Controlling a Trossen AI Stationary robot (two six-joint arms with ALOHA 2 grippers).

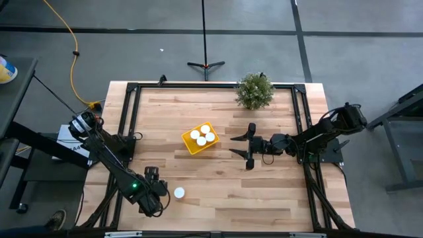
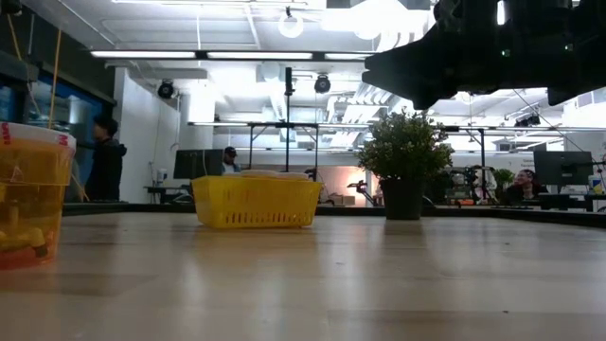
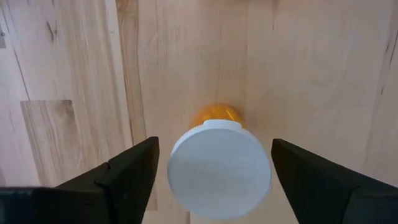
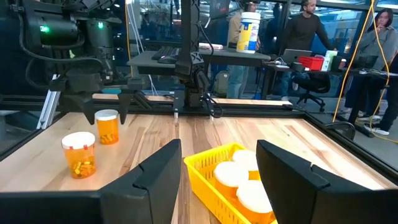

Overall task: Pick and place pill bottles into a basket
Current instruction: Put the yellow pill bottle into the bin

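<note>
One bottle [image 1: 179, 192] stands on the table [image 1: 218, 178] at about 7 o'clock, cap up, with the left pincer [image 1: 160, 192] spread wide either side of it, not touching, probably lined up to grab it. A second loose bottle [image 4: 79, 155] stands nearby. The basket [image 1: 188, 143] sits mid-table with four caps inside. The right pincer [image 1: 243, 147] hangs at its 3 o'clock, spread and empty, looks like it's waiting.

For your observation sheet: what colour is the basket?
Bright yellow basket, clearest in the high view.
</note>
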